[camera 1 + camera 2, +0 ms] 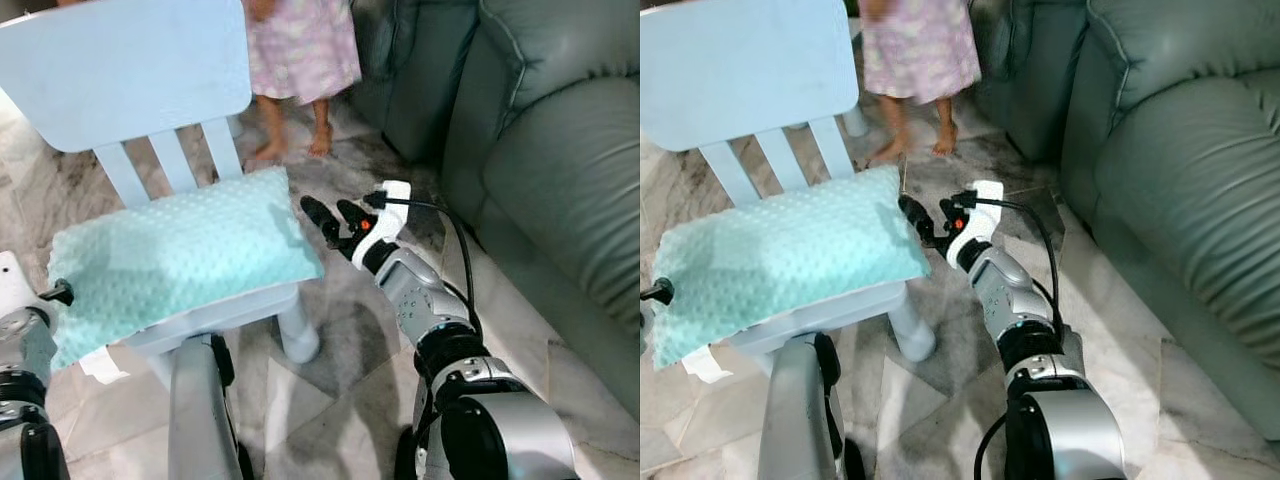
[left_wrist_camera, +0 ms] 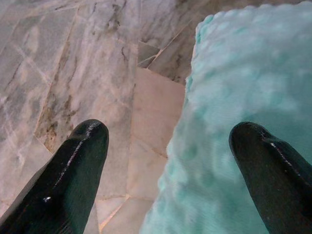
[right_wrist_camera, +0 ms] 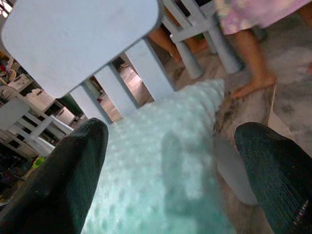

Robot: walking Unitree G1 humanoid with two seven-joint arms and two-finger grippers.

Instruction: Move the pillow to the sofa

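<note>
A mint-green dotted pillow [image 1: 170, 255] lies flat on the seat of a small pale-blue chair [image 1: 120, 70]. My right gripper [image 1: 328, 210] is open and hovers just off the pillow's right edge, pointing at it; in the right wrist view the pillow [image 3: 161, 170] lies between the spread fingers [image 3: 63, 180]. My left gripper [image 2: 168, 141] is open at the pillow's left end, one finger [image 2: 273, 165] over the pillow [image 2: 243, 97] and the other over the floor. A grey-green leather sofa [image 1: 560, 150] stands to the right.
A barefoot person in a pink dress [image 1: 300, 50] stands behind the chair, near the sofa's end. A marble floor [image 1: 340, 400] runs between chair and sofa. A black cable [image 1: 455, 235] loops off my right wrist.
</note>
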